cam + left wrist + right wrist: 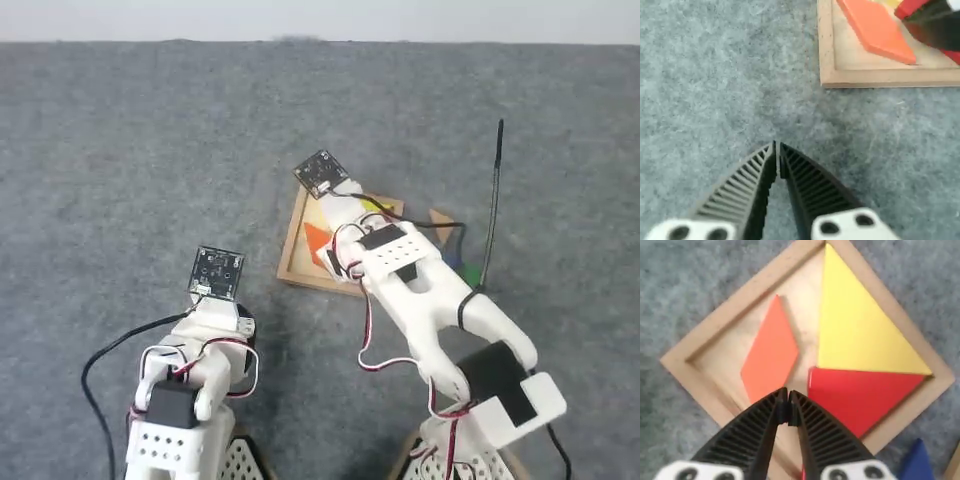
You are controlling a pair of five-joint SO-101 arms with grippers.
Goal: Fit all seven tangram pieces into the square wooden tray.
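Where the high view looks down, R arm (430,300) hangs over the wooden tray (292,240), with L arm (200,350) apart from it on the grey worktop (120,150); print on the wrist boards (217,272) is too small to read.

L wrist view: left claw (777,152) closed, empty, tips together over worktop. Tray corner lies ahead w/ orange piece (875,27) inside.

R wrist view: right claw (788,399) closed, holding nothing, tips over tray btwn orange piece and red triangle (860,397). Yellow triangle (855,325) touches red one; blue piece (917,462) lies outside tray.
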